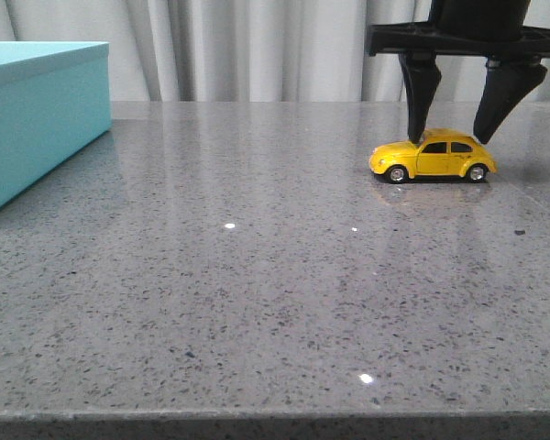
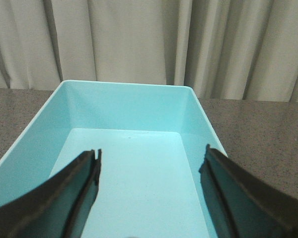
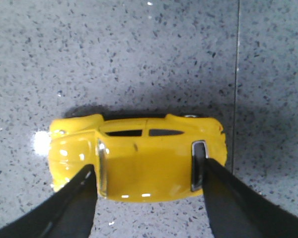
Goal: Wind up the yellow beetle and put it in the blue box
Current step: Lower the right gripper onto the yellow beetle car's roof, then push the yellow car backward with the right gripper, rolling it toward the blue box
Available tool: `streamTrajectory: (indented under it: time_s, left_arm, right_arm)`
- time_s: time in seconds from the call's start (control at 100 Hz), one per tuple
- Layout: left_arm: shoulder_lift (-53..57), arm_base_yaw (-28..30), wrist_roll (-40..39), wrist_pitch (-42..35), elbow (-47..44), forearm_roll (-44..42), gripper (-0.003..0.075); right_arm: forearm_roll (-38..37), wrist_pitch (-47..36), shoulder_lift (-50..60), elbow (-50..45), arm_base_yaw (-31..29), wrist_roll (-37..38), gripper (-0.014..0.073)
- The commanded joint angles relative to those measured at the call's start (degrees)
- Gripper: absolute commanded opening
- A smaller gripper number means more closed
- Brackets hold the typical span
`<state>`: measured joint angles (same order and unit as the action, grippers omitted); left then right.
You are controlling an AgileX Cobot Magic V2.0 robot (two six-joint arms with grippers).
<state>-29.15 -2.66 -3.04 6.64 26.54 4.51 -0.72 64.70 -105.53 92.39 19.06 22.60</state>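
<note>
The yellow beetle point(image 1: 433, 158) stands on its wheels on the grey stone table, at the right, side-on to the front camera. My right gripper point(image 1: 450, 137) hangs straight over it, open, with one finger by the windscreen and the other by the rear window. From the right wrist, the yellow beetle point(image 3: 139, 153) lies crosswise between the two black fingers of the right gripper point(image 3: 146, 174), which stand apart at its roof ends. The blue box point(image 1: 37, 119) sits at the far left. My left gripper point(image 2: 149, 158) is open and points level at the blue box point(image 2: 129, 99), whose inside holds nothing.
A speckled grey stone tabletop point(image 1: 257, 275) runs from the box to the car, with a seam line point(image 3: 237, 74) just beyond the car's rear. Pale curtains point(image 1: 257, 46) hang behind the table's far edge.
</note>
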Motion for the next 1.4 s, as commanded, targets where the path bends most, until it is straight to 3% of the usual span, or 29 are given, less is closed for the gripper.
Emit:
streamTrajectory:
  time_s: [0.0,0.28,0.58,1.01,1.24,1.39]
  left_arm:
    - [-0.5,-0.2,0.1,-4.3,2.0,0.5,0.0419]
    - [-0.5,-0.2,0.1,-4.3,2.0,0.5,0.0419]
    - [-0.5,-0.2,0.1,-4.3,2.0,0.5,0.0419]
    - [-0.5,-0.2,0.1,-4.3,2.0,0.5,0.0419]
    - [-0.5,-0.2,0.1,-4.2,2.0,0.5,0.0419]
    - [-0.5,-0.2,0.1,-4.7,2.0,0.5,0.0419]
  right_arm:
    - [-1.1,-0.9,2.0,1.9,0.1,0.4,0.0470]
    - [-1.4,-0.9,1.3,1.9,0.1,0.4,0.0468]
    - [-6.5,3.4,1.3,1.9,-2.7,0.4,0.0468]
    - [-20.1,9.6,1.3,1.8,-9.6,0.4,0.0468]
    - [-20.2,10.1,2.8,1.8,-10.4,-0.7,0.0468]
    - [-14.9,9.9,7.0,1.8,-9.7,-1.1,0.0468]
